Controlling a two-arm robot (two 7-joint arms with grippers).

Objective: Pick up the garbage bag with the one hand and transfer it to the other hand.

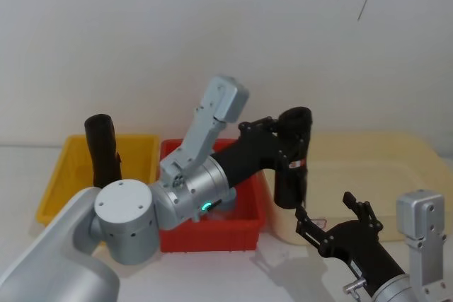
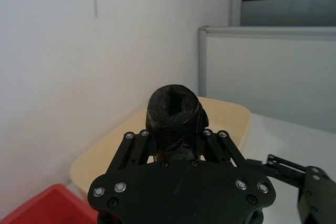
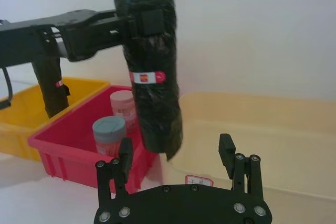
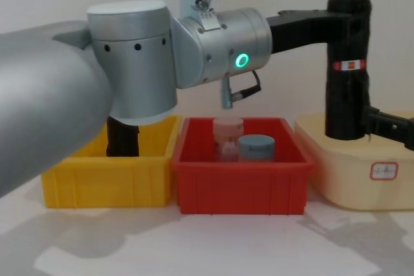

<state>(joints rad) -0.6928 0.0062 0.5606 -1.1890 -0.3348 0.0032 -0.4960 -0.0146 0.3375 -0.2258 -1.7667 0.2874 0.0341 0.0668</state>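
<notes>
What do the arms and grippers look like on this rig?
The left arm is made of thick silver-grey cylindrical links with round end caps and a green ring light. The right arm shows a boxy silver-grey link. Each ends in a black linkage-style gripper with silver screw heads: left gripper, right gripper.

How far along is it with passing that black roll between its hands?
Done: the left gripper has the garbage bag lifted into the air. In hand: the right gripper is near its lower end, fingers open, not touching. Left: closing on it, then the left gripper letting go.
</notes>
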